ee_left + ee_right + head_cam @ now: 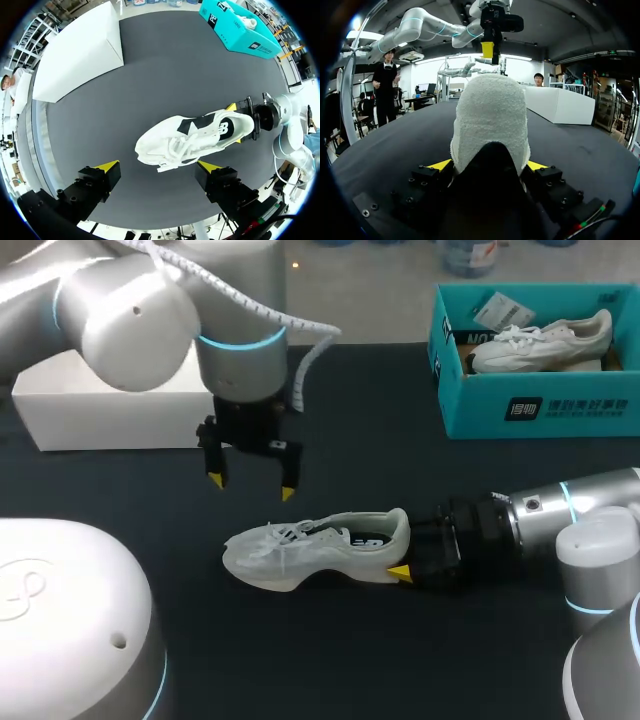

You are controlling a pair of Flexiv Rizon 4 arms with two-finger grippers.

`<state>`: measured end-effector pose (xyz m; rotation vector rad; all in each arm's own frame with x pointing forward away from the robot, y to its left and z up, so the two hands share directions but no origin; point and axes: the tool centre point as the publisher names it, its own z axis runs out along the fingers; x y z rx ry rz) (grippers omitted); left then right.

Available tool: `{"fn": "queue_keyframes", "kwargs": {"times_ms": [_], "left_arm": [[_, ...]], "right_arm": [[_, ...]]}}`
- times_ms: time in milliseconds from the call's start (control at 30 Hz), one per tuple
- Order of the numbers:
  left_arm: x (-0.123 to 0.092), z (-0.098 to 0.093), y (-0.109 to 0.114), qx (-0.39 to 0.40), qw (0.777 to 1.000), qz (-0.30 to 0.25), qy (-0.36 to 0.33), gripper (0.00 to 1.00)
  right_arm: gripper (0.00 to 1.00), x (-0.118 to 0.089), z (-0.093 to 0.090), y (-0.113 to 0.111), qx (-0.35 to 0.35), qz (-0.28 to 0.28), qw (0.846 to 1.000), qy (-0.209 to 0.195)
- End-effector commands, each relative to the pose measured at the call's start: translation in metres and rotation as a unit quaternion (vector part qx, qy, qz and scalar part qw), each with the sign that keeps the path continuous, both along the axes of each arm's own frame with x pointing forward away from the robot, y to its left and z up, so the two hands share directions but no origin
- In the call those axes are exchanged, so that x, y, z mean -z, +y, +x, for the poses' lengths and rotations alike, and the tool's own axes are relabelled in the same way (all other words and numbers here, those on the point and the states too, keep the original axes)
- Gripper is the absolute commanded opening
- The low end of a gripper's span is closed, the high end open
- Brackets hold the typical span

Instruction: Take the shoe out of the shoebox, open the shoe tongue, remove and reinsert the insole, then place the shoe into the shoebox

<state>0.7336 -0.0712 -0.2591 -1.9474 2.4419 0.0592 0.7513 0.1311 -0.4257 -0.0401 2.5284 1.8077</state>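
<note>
Right pincer (402, 555) clamped on white mesh sneaker (300, 550) heel, one fingertip hidden in head view; left pincer (251, 486) spread above; teal shoebox (540, 405) beyond

1. Left arm (130, 310) enters from the left, wrist vertical. Left gripper (251, 486) points straight down, fingers wide apart, holding nothing.
2. Right arm (590, 515) lies low and horizontal. Right gripper (402, 550) is clamped on the shoe (300, 550) heel from both sides.

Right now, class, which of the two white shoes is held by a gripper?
The shoe on the table: the right gripper has its fingers clamped on its heel. The other shoe lies untouched in the teal shoebox.
</note>
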Motion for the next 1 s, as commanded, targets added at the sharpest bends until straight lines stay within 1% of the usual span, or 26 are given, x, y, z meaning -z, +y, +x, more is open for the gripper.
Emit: {"fn": "queue_keyframes", "kwargs": {"times_ms": [33, 300, 367, 433, 567, 767, 900, 933, 1000], "left_arm": [[0.012, -0.006, -0.041, -0.001, 0.999, 0.037, 0.000, 1.00], [0.028, -0.008, -0.070, 0.004, 0.998, 0.062, -0.009, 1.00], [0.035, -0.007, -0.079, 0.008, 0.997, 0.070, -0.010, 1.00], [0.038, -0.011, -0.083, 0.011, 0.997, 0.075, -0.011, 1.00], [0.052, -0.012, -0.094, 0.018, 0.996, 0.090, -0.016, 1.00], [0.069, -0.013, -0.095, 0.008, 0.995, 0.099, -0.028, 1.00], [0.077, -0.014, -0.094, -0.007, 0.994, 0.103, -0.046, 1.00], [0.077, -0.017, -0.091, -0.012, 0.993, 0.103, -0.049, 1.00], [0.079, -0.016, -0.090, -0.020, 0.993, 0.103, -0.051, 1.00]], "right_arm": [[0.00, 0.004, -0.003, 0.004, 0.001, -0.002, 1.000, 0.000], [0.00, 0.004, -0.003, 0.004, 0.001, -0.002, 1.000, 0.000], [0.00, 0.004, -0.003, 0.004, 0.001, -0.002, 1.000, 0.000], [0.00, 0.004, -0.003, 0.004, 0.001, -0.002, 1.000, 0.000], [0.00, 0.004, -0.003, 0.004, 0.001, -0.002, 1.000, 0.000], [0.00, 0.004, -0.003, 0.004, 0.001, -0.002, 1.000, 0.000], [0.00, 0.004, -0.003, 0.004, 0.001, -0.002, 1.000, 0.000], [0.00, 0.004, -0.003, 0.004, 0.001, -0.002, 1.000, 0.000], [0.00, 0.004, -0.003, 0.004, 0.001, -0.002, 1.000, 0.000]]}}
